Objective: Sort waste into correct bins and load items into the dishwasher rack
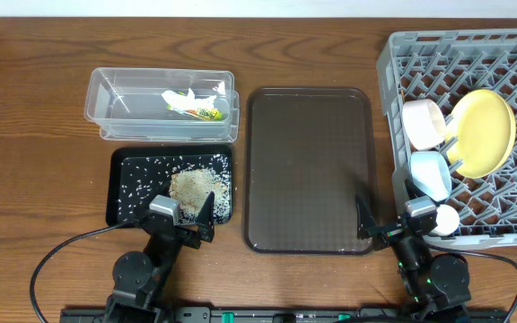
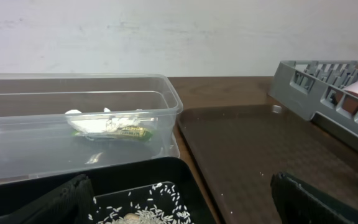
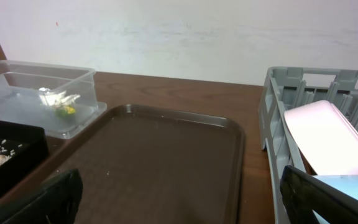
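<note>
The clear tub [image 1: 115, 99] holds the green-and-yellow sauce packet [image 1: 206, 112] and the white paper scrap [image 1: 179, 100]; both also show in the left wrist view [image 2: 129, 132] [image 2: 101, 123]. The black tray [image 1: 124, 184] holds the rice crumbs [image 1: 196, 187]. In the grey rack [image 1: 474, 54] stand the yellow plate [image 1: 485, 130], the white bowl [image 1: 423, 123] and the light-blue bowl [image 1: 431, 172]. I cannot make out the chopsticks. My left gripper [image 1: 185, 215] [image 2: 182, 208] is open and empty over the black tray's near edge. My right gripper [image 1: 389, 215] [image 3: 179, 205] is open and empty between the serving tray and the rack.
The dark brown serving tray [image 1: 308, 170] lies in the middle, with only a few specks on it. A small white round object [image 1: 444, 220] sits at the rack's front edge next to my right gripper. The wall is behind the table.
</note>
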